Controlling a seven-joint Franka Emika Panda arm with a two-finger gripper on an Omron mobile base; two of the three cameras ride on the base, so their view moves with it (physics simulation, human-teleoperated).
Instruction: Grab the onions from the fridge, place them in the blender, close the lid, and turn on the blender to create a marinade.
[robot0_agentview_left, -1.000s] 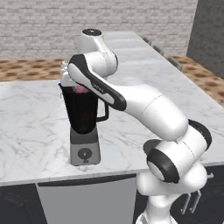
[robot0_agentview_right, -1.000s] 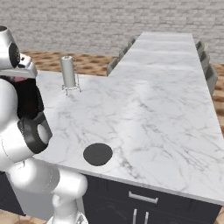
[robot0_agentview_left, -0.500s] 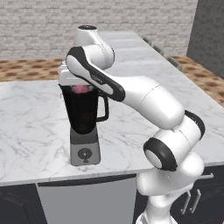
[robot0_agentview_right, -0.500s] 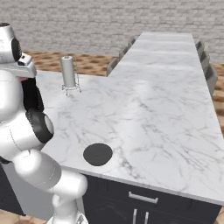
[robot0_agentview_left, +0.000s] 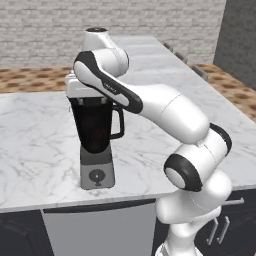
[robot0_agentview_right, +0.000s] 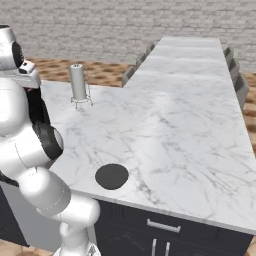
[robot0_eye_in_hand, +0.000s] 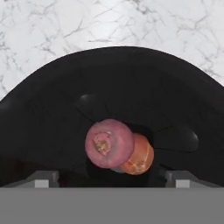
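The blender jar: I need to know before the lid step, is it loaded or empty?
Loaded. The hand view looks down into the blender, where two onions lie at its bottom.

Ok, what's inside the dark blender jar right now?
In the hand view, two round bulbs lie at the bottom of the near-black tapered blender jar: a maroon-red onion partly covering a more orange one. The jar floor beneath them is hidden. The round flat black lid lies on the counter.

A rendered home kitchen: a long L-shaped white marble counter (robot0_agentview_right: 170, 125) sits over dark cabinets with metal handles (robot0_agentview_right: 162, 226); a blender (robot0_agentview_left: 96, 145) stands on it, a brick-look wall (robot0_agentview_left: 75, 30) runs behind; chair backs (robot0_agentview_right: 239, 82) line the counter's far side over a brown patterned floor (robot0_agentview_left: 30, 80)
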